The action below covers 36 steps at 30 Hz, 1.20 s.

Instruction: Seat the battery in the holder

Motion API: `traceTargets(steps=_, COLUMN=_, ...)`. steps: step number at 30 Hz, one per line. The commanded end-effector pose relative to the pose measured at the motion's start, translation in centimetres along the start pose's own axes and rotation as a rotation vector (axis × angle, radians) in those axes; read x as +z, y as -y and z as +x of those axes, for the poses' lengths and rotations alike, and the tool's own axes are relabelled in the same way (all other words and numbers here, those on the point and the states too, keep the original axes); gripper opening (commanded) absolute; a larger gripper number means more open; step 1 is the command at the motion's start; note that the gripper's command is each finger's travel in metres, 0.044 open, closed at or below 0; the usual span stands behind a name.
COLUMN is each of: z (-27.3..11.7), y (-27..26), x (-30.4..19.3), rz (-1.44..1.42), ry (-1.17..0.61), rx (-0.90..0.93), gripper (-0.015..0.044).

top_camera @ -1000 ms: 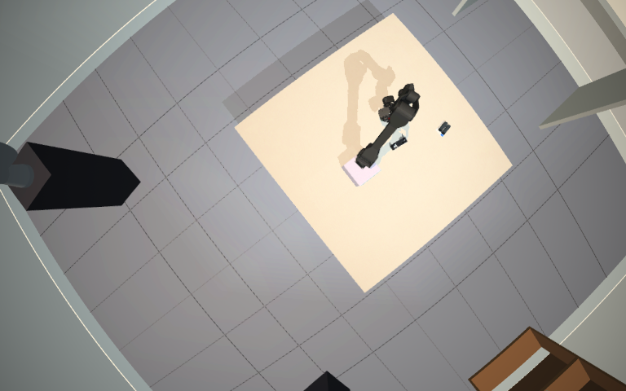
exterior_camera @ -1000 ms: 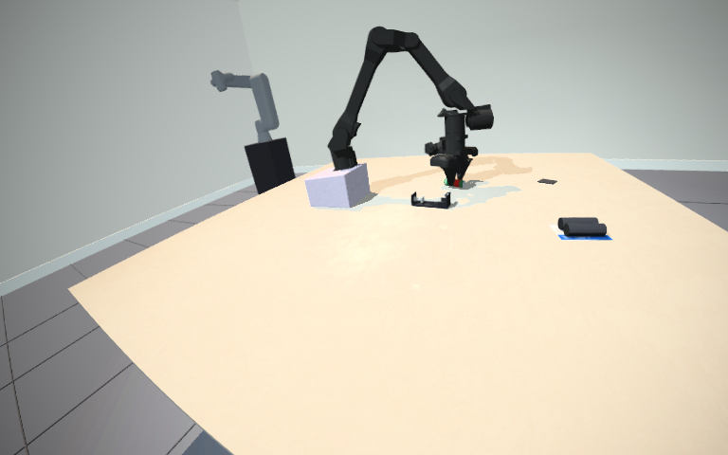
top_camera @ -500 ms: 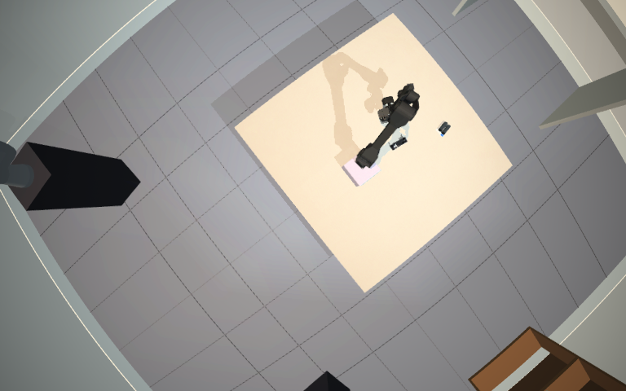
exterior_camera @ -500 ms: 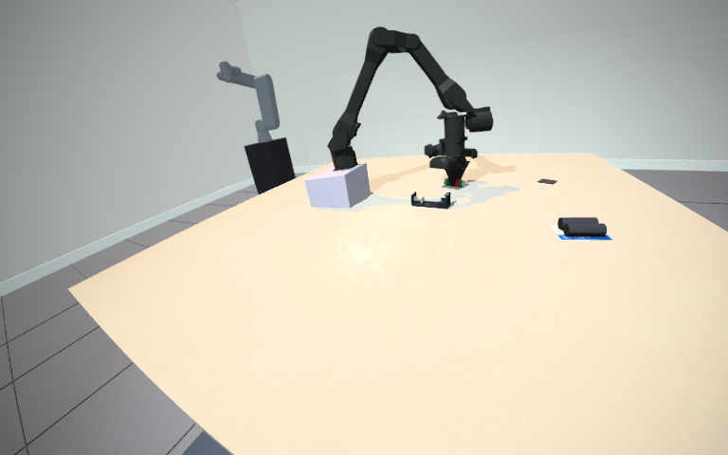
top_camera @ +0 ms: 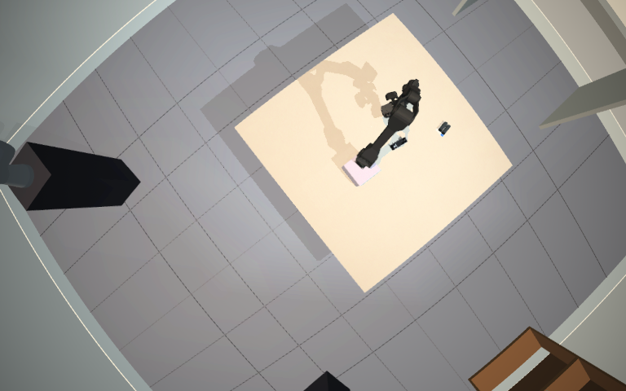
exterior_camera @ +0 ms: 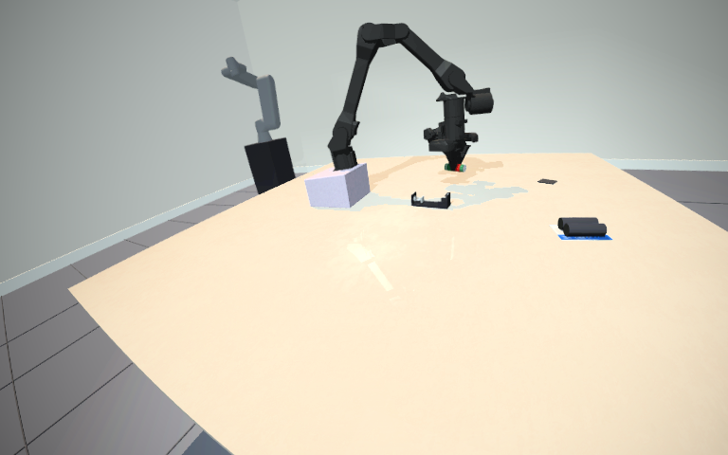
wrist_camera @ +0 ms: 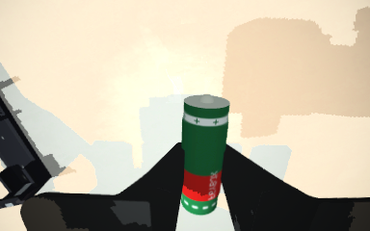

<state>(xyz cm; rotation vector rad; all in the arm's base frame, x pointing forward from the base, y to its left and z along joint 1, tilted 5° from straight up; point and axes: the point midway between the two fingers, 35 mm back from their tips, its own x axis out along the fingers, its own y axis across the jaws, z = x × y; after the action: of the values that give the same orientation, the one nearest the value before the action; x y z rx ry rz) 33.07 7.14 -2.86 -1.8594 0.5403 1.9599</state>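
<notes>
The battery point(exterior_camera: 447, 167) point(wrist_camera: 204, 154) is green with a red band and a grey terminal end. My gripper point(exterior_camera: 455, 164) point(wrist_camera: 200, 149) is shut on the battery across its sides and holds it a little above the table. In the wrist view the terminal end points up the picture and its face shows, so the battery looks tilted. The black holder point(top_camera: 398, 143) point(exterior_camera: 430, 204) point(wrist_camera: 20, 153) stands on the table, apart from the battery, with raised ends. It is cut off at the left of the wrist view. Its spring and lip are too small to tell apart.
Two dark cylinders point(top_camera: 444, 127) point(exterior_camera: 585, 229) lie side by side on a blue-edged card beyond the holder. A small flat dark piece point(exterior_camera: 547, 181) lies farther back on the table point(top_camera: 369, 239) point(exterior_camera: 321, 332). The arm stands on a pale block point(top_camera: 361, 176) point(exterior_camera: 328, 190).
</notes>
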Motion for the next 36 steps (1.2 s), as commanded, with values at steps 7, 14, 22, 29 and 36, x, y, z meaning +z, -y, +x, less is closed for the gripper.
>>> traceTargets(steps=7, z=-0.8, y=-2.7, x=-1.2, rz=0.447, ry=0.003, rx=0.004, gripper=0.0078)
traceTargets(steps=14, z=-1.3, y=-5.3, x=-2.1, rz=0.872, ry=-0.001, rx=0.006, gripper=0.0078)
traceTargets(steps=22, z=-1.8, y=-8.2, x=-2.8, rz=1.347, ry=-0.006, rx=0.008, gripper=0.0078)
traceTargets(steps=29, z=-2.1, y=-10.7, x=-3.2, rz=1.762, ry=-0.011, rx=0.008, gripper=0.0078)
traceTargets(steps=36, z=-2.5, y=-13.2, x=-3.3, rz=2.177, ry=-0.017, rx=0.008, gripper=0.0078)
